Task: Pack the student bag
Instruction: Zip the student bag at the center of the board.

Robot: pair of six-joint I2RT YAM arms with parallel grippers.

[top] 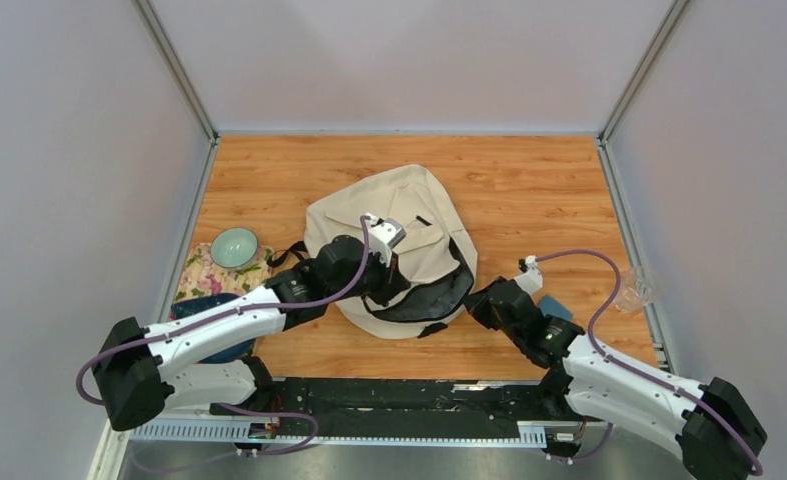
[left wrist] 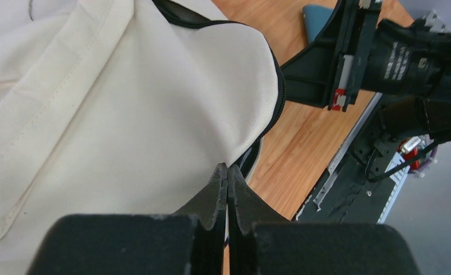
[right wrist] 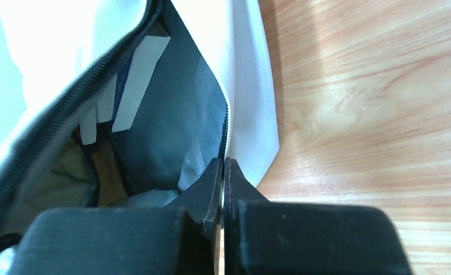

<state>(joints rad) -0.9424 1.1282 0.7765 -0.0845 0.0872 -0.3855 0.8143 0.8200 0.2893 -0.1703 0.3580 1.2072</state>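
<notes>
At the far left of the table (top: 529, 190) a pale green bowl (top: 234, 247) sits on a flowered cloth (top: 204, 275), well apart from the work, probably waiting its turn to go in. The student bag (top: 399, 205) lies flat in the middle of the table, its mouth turned toward the arms and gaping dark.

The left fingers (left wrist: 217, 195) are clenched tight, their tips right at the black zip (left wrist: 279, 97) along the upper lip of the mouth. The cream cloth rises away from them in a taut curve, so they seem to be lifting that lip, though whether cloth is actually pinched between them cannot be told.

The right fingers (right wrist: 208, 183) are pressed together too, their tips meeting at the zip seam on the far side of the opening, just above bare wood. Past them, flat white-edged things (right wrist: 137, 86), books by the look, already stand inside against the grey lining. With one arm at each side of the rim, the aim is probably to spread the mouth wide.

Right of the bag lie a blue flat thing (top: 554, 307) and a clear plastic item (top: 634, 292), both unpacked
</notes>
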